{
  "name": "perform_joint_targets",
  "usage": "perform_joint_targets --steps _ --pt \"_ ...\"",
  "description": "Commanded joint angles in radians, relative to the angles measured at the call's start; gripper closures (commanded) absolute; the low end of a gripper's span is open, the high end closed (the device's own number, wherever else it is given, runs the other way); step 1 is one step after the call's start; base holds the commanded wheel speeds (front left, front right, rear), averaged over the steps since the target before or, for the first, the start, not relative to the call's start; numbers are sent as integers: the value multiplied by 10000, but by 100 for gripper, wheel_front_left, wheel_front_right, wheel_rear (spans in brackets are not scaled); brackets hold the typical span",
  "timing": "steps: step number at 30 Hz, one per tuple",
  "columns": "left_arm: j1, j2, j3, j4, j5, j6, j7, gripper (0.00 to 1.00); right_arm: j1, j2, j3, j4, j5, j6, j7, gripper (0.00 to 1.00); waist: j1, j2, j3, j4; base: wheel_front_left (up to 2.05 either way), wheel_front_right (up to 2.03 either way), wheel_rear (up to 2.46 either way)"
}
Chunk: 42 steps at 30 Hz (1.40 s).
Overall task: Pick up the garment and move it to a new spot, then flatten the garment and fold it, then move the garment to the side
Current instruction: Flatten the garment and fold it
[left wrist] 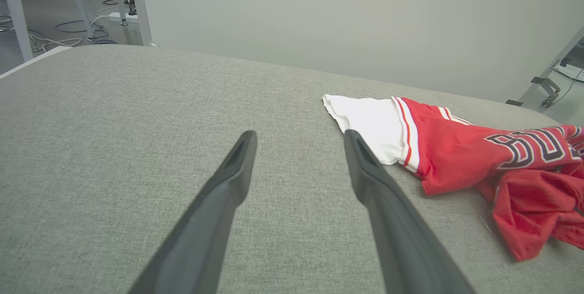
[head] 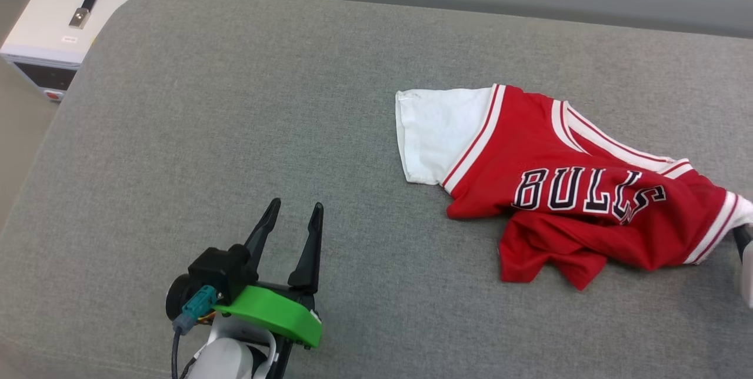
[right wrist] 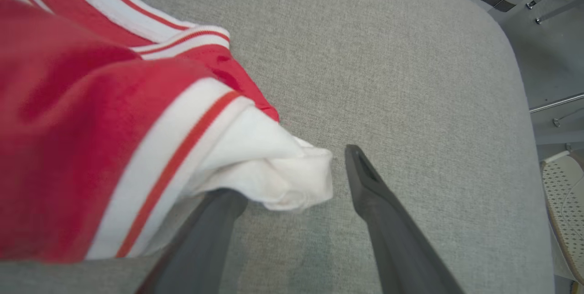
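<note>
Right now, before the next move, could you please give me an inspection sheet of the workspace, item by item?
Surface: grey fabric cushion with rounded corners.
Job's things: red jersey, crumpled and not folded; one white sleeve lies flat, the lower hem is bunched.
Clutter: nothing seen.
End effectors: left end effector open, apart from the red jersey; right end effector open, second white sleeve draped over one finger.
Cables: dark cable at the left wrist; loose floor cables beyond the cushion.
Surroundings: white box with a black handle beside the cushion; pale wall behind.
</note>
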Motion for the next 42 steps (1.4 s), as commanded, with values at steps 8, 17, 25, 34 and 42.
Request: perform_joint_targets --steps 8,17,25,34,42 --pt "46 6 123 58 -94 -27 -59 0 131 721 -206 -1048 571 -9 -222 0 0 0 -890 -461 0 0 0" --pt "356 0 165 -9 -68 -27 -59 0 825 1183 27 -3707 1571 -9 1580 0 0 0 -1361 -475 0 0 0" --pt "276 -42 24 -67 -112 -27 -59 0 741 1619 1221 -4940 2439 -9 5020 0 0 0 -1014 -23 0 0 0" --pt "-6 -140 -88 -9 -205 -27 -59 0 -384 1975 1923 -4049 1971 -9 7341 0 0 0 -419 807 0 0 0" --pt "-163 -224 -154 51 -282 -27 -59 0 -976 2043 2168 -2675 1469 -9 7527 0 0 0 3 1439 0 0 0"
